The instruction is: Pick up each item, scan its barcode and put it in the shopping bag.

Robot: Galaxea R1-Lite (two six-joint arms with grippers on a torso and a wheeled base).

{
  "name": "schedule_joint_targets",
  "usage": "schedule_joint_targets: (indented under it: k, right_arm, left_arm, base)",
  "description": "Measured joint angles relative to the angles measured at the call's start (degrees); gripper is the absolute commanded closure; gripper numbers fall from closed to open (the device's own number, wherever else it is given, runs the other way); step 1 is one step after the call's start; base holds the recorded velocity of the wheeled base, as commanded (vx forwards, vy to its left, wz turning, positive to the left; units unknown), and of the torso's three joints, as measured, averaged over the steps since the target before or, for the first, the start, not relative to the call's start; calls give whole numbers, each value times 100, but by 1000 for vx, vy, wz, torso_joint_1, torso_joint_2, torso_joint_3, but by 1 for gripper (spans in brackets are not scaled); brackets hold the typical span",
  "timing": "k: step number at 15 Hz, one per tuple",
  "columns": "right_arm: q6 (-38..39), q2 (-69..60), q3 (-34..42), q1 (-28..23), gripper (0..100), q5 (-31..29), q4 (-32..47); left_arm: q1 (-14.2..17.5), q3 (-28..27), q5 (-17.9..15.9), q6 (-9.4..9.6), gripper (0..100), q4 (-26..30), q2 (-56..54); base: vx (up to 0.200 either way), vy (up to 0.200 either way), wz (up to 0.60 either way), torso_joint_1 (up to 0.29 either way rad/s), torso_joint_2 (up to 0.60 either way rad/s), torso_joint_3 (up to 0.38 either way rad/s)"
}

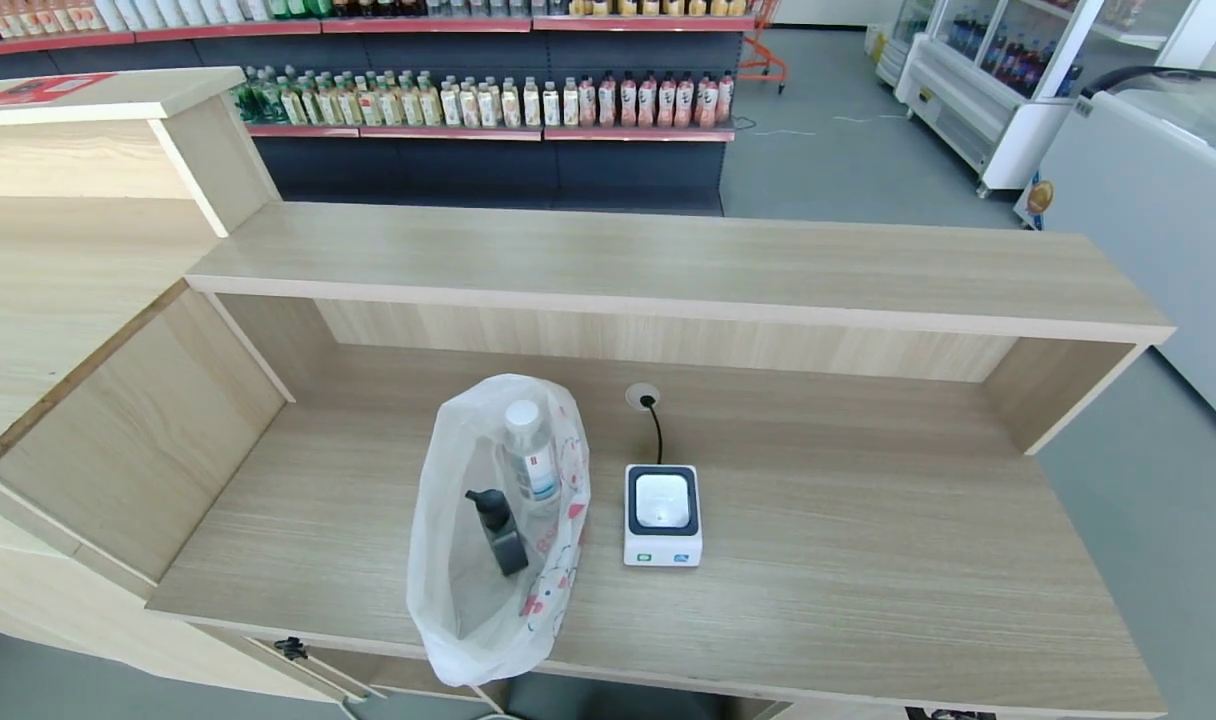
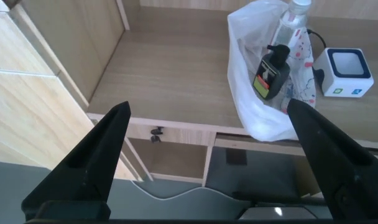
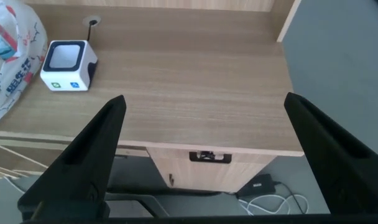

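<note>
Two tools, both mine, both spread wide with nothing in them. My left tool hangs just short of the table's 6 o'clock edge, on the left side. Its jaws are fully apart and the dark fingers are bare.

Next comes the shopping bag, thin white plastic with red print. It stands open on the table left of centre, and its bottom sags a little over the 6 o'clock edge.

Two items are inside it. A dark pump bottle sits tilted in the middle of the bag. A clear bottle with a white cap is at 1 o'clock of it, against the bag's far wall. Cannot tell if the two touch.

The scanner, a white box with a dark-framed window on top, sits at 3 o'clock of the bag. It is just beside the bag; contact unclear. A black cable runs from its back toward 12 o'clock into a round grommet in the table.

My right tool hangs short of the same 6 o'clock edge, to the right of the scanner. Its jaws are fully apart and hold nothing.

Back row: a raised ledge runs along the table's 12 o'clock side. A drinks shelf stands at 12 o'clock beyond it, and freezers at 2 o'clock.
</note>
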Motion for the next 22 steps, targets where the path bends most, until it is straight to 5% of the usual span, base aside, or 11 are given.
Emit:
schedule_joint_targets:
  k: [4, 5, 22]
  right_arm:
    - [4, 2, 0, -2, 0, 0, 1]
    - [11, 2, 0, -11, 100, 5, 1]
    - [52, 7, 0, -11, 100, 5, 9]
  left_arm:
    - [0, 0, 2, -15, 0, 0, -44]
    - [0, 0, 5, -15, 0, 2, -49]
    - [0, 0, 5, -17, 0, 2, -57]
  base:
    - [50, 0, 0, 8, 2, 1]
    - [0, 0, 0, 0, 0, 0]
    - [0, 0, 0, 0, 0, 0]
